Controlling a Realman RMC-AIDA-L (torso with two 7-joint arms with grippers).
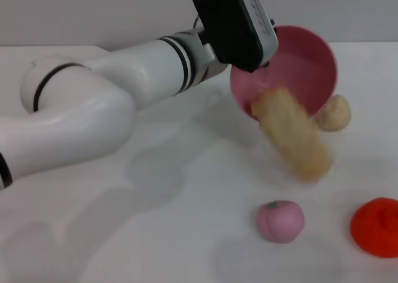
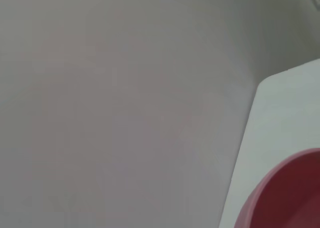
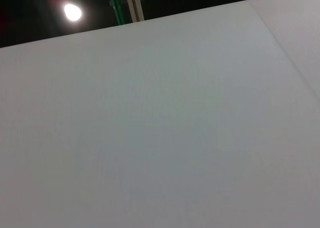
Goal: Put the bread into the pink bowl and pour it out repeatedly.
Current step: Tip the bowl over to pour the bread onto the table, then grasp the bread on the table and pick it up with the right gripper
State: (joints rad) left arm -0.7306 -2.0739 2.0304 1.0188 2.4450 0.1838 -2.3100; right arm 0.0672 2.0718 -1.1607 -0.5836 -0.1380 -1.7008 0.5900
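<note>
In the head view my left gripper (image 1: 263, 61) is shut on the left rim of the pink bowl (image 1: 305, 56). It holds the bowl raised and tipped steeply toward me. The bread (image 1: 293, 135), pale tan side showing, is sliding out of the bowl's mouth in a blur, its lower end close to the white table (image 1: 186, 190). Part of the pink bowl's rim (image 2: 290, 198) fills a corner of the left wrist view. My right arm is out of sight; its wrist view holds mostly a pale wall.
A small beige egg-shaped lump (image 1: 334, 113) lies just right of the bowl, behind the bread. A pink peach-like ball (image 1: 280, 221) sits near the front. An orange-red round toy (image 1: 375, 227) is at the front right edge.
</note>
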